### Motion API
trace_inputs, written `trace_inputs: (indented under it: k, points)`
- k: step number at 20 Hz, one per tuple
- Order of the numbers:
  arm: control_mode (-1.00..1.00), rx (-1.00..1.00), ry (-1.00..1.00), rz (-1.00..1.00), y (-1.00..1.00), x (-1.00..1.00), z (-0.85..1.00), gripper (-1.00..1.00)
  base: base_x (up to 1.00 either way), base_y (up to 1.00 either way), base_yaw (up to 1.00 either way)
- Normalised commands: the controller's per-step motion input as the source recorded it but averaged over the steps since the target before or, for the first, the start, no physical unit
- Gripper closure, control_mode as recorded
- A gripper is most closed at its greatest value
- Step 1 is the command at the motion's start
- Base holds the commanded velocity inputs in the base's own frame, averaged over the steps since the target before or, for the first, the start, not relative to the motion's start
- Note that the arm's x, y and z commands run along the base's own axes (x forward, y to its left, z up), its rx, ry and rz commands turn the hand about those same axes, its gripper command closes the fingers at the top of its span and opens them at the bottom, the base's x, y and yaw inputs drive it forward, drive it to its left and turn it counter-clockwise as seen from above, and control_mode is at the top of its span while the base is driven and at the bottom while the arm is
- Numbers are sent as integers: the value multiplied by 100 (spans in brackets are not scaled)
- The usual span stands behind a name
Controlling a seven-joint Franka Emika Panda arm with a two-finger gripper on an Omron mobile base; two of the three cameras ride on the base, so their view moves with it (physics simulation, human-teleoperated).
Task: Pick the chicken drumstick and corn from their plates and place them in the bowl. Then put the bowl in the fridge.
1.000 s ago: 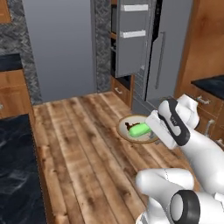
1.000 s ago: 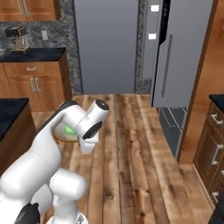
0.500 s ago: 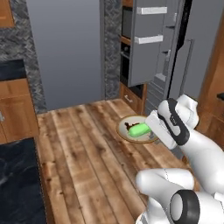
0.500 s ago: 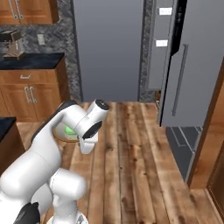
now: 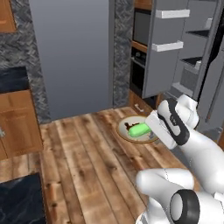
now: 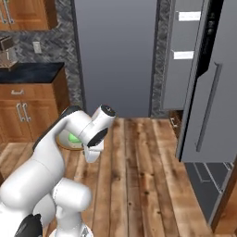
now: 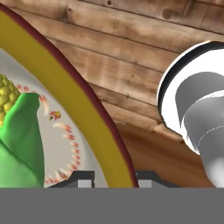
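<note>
My gripper is shut on the rim of the bowl, which runs between the two fingertips. The bowl hangs level above the wooden floor, just left of my hand. Inside it the green corn lies with yellow kernels showing at one end. A small dark drumstick lies beside the corn. The fridge stands ahead to the right, its door swung open with white racks. From the right base view the arm covers most of the bowl and only a bit of corn shows.
The fridge door with its long handle juts out at the right. A black built-in oven sits between the grey panel and the door racks. Wooden cabinets with dark counters stand at the left.
Both base views have shifted: the base has driven, and the open fridge door now looks larger and nearer. The bowl stays in the gripper at the same place relative to the arm.
</note>
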Motion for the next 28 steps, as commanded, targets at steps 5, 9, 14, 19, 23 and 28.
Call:
trace_inputs:
  k: [5,9,14,19,23,28]
  points:
    - [100,0,0,0,0,0,0,100,88,-7,0]
    - [100,0,0,0,0,0,0,100,66,-1,-20]
    - [100,0,0,0,0,0,0,100,55,0,-35]
    - [100,0,0,0,0,0,0,100,57,0,-34]
    - [100,0,0,0,0,0,0,100,57,0,-37]
    - [100,0,0,0,0,0,0,100,58,0,-38]
